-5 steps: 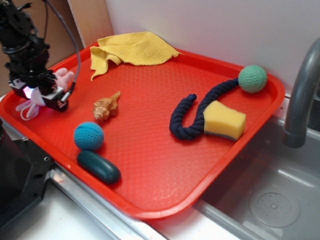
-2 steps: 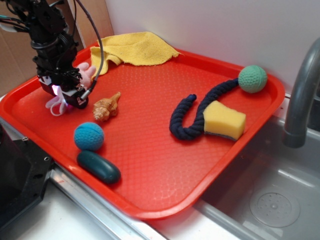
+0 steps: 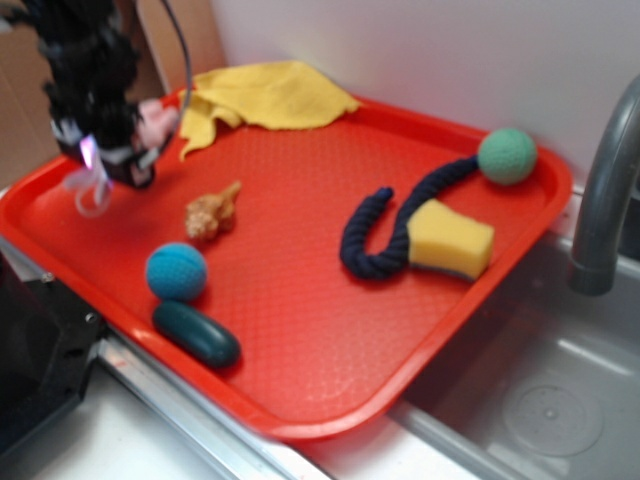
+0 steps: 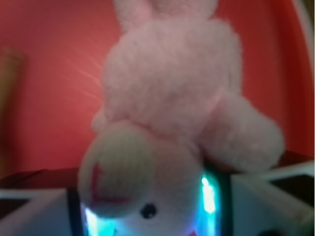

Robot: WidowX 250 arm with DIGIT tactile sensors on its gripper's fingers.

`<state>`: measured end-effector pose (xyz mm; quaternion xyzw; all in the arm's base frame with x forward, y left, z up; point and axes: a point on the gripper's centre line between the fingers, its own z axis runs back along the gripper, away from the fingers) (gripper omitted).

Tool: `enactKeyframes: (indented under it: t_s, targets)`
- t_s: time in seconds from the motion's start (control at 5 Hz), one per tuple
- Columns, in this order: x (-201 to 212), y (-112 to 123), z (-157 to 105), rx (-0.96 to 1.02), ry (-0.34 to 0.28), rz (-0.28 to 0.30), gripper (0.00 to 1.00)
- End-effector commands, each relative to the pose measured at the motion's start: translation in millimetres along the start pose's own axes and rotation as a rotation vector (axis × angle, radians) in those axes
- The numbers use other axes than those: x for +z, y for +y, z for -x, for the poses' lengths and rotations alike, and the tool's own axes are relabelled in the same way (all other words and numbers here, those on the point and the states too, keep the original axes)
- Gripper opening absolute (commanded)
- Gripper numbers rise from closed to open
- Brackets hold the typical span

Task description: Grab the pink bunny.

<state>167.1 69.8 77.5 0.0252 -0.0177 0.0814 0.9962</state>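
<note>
Pink bunny: small pale-pink fluffy plush bunny [image 4: 172, 113], held up off the far left corner of the red plastic tray [image 3: 300, 330], near the crumpled yellow cloth [image 3: 262, 95].
Grip: black gripper [image 3: 112, 150] closed on the bunny's head, body poking out between the fingers (wrist view is blurred).
Handling: looks light, soft, squashy; the plump middle seems the safest hold.
String: thin white loop [image 3: 88, 190] dangles below and could snag.

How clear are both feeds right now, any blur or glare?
Exterior view: soft all over, the arm and gripper smeared worst. Wrist view: small pale-pink fluffy plush bunny fills the frame, out of focus; blue-green glow shows beside its face. Faint glare on the red plastic tray.
</note>
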Motion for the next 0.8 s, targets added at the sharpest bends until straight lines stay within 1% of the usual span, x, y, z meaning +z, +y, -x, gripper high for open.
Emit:
enactKeyframes:
  t_s: [0.0, 0.2, 0.4, 0.6]
  targets:
    - [102.0, -25.2, -1.3, 0.120, -0.121, -0.021, 0.00]
    - [121.1, -39.8, -13.0, 0.109, -0.100, -0.084, 0.00]
    - [133.5, -45.1, -14.7, 0.119, -0.100, -0.063, 0.00]
    - [133.4, -43.8, -15.2, 0.107, -0.099, -0.061, 0.00]
